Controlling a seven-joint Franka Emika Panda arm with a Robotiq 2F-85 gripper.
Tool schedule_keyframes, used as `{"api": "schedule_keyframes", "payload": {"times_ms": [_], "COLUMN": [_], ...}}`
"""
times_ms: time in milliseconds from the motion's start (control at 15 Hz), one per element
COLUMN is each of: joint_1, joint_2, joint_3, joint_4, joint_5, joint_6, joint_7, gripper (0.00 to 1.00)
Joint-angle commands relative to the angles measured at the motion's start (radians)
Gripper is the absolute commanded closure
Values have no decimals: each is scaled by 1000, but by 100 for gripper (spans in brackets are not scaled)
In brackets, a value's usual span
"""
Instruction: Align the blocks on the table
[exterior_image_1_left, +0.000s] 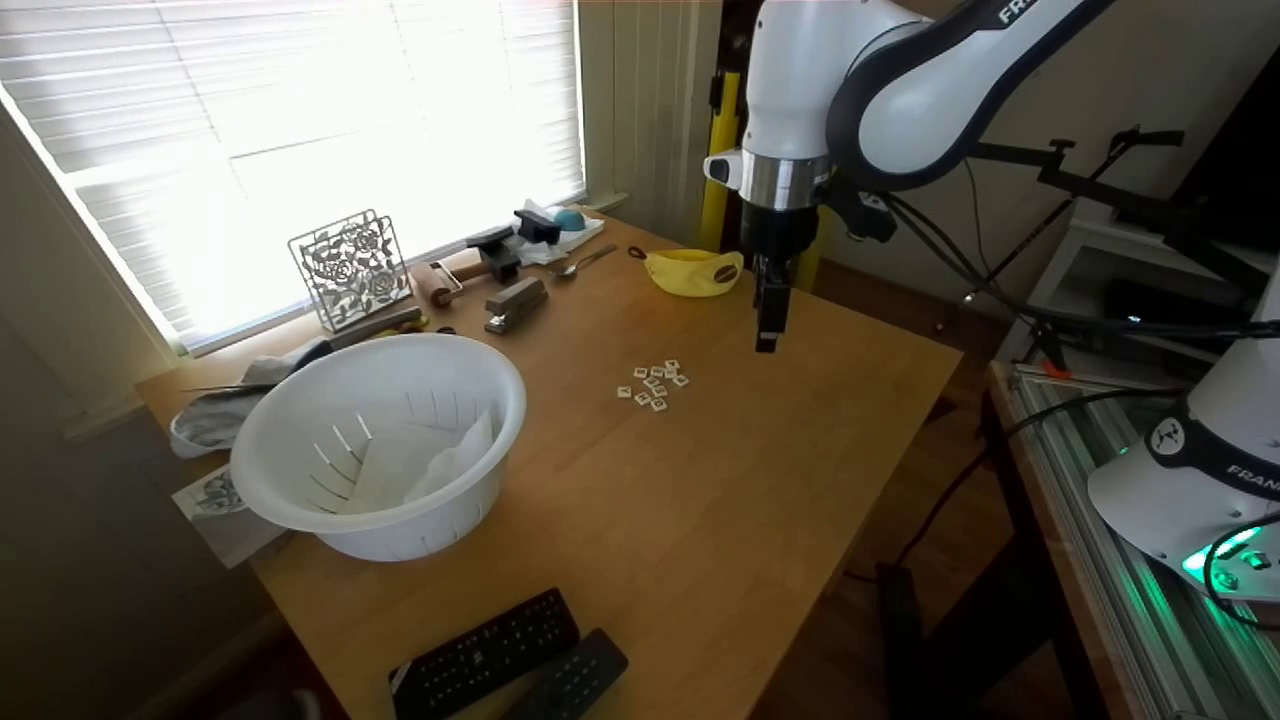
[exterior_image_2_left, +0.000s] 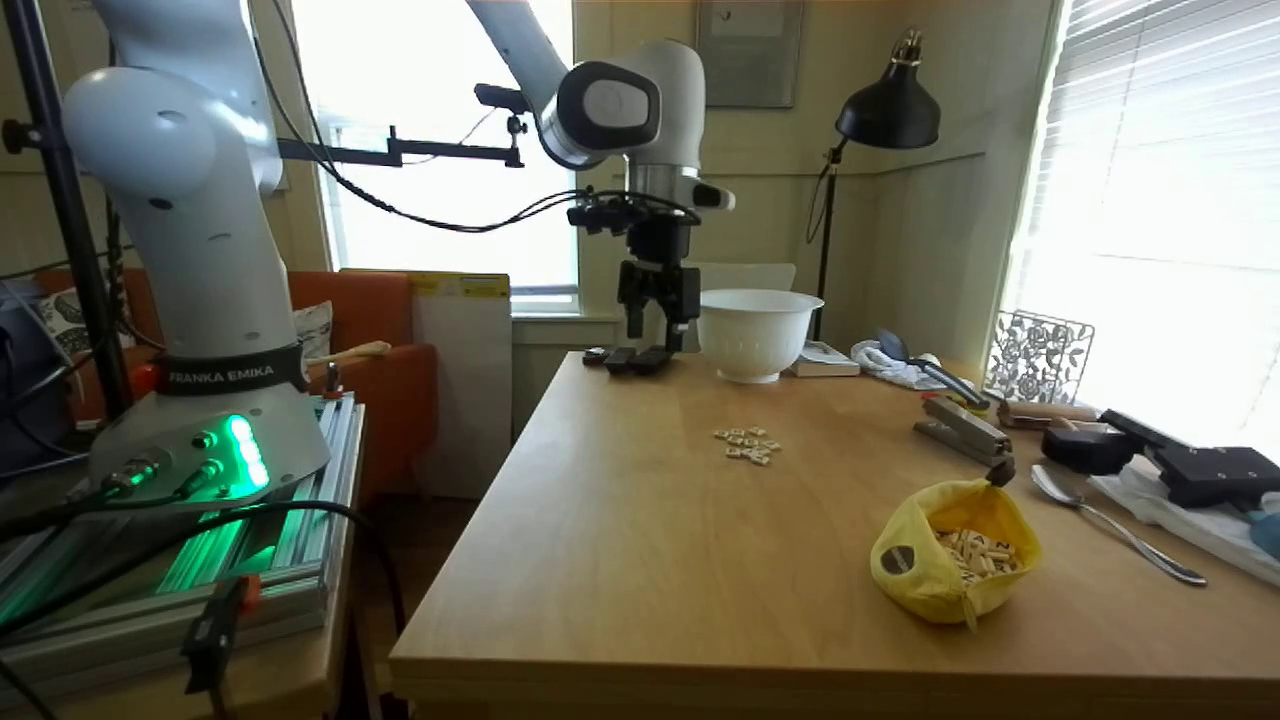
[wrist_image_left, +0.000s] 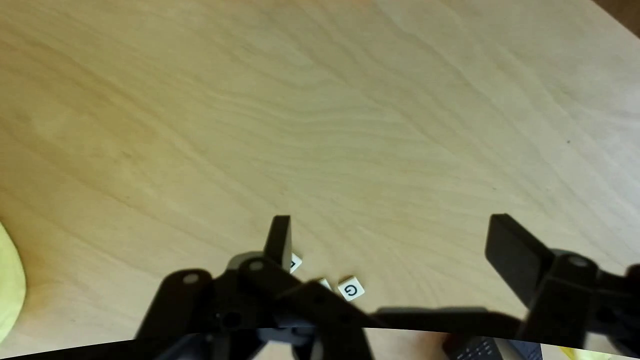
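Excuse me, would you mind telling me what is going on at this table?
A white and black robot arm has its open black gripper above the light-brown wooden table, holding nothing. The small, square, cream letter blocks lie there in a loose, uneven cluster, not yet aligned.

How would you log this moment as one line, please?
gripper: open, above table | blocks: clustered, unaligned | yellow pouch: cream tiles inside

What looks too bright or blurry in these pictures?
In both exterior views, windows burn out white, and markings on the blocks are too tiny to read; in the wrist view, the gripper looks very dark, slightly soft, while one block shows a clear G.
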Motion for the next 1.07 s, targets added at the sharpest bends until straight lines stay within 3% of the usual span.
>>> {"api": "schedule_keyframes", "payload": {"times_ms": [0,600,1000], "joint_1": [-6,-19,-46], "joint_2": [0,32,125], "joint_3": [6,-8,-25], "joint_4": [2,24,91], "joint_5": [0,-14,-8], "joint_6": [-2,19,39], "joint_7": [1,50,25], "gripper": [0,0,0]}}
